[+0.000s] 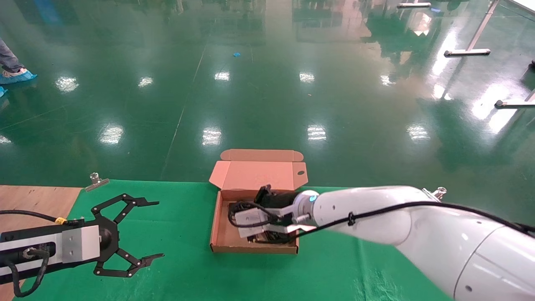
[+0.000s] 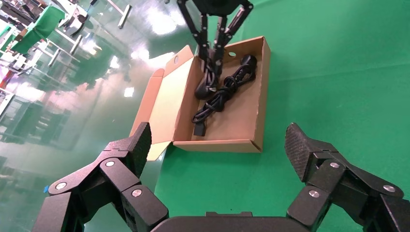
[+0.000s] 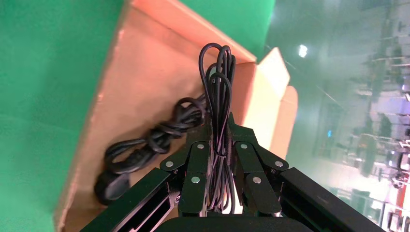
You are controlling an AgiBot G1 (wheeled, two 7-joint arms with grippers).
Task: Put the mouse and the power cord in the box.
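The mouse [image 2: 204, 91] showed in the left wrist view as a small glossy black oval inside the box [image 2: 220, 145], just under the fingertips of the right gripper [image 2: 212, 67]; whether it rested on the cardboard floor or hung clear of it I could not tell. Beside it the power cord [image 2: 222, 94] lay on the box floor in a knotted coil, with its chunky plug toward the upper right corner of the box in that view.

In the right wrist view the right gripper [image 3: 220, 125] had its jaws closed on a thin wire bundle [image 3: 220, 77], whose loops stood out past the fingertips. The thicker power cord [image 3: 159, 130] lay to the left of it in the frame, slantwise across the floor of the box [image 3: 145, 63].

In the head view the box [image 1: 215, 225] sat at lower centre of the frame with its lid hinged back. The right gripper [image 1: 264, 194] reached into it from the right. The box stood on a green cloth [image 1: 167, 271].

The left gripper [image 1: 154, 230] hung at the lower left of the frame, well apart from the box, its jaws spread wide and holding nothing.
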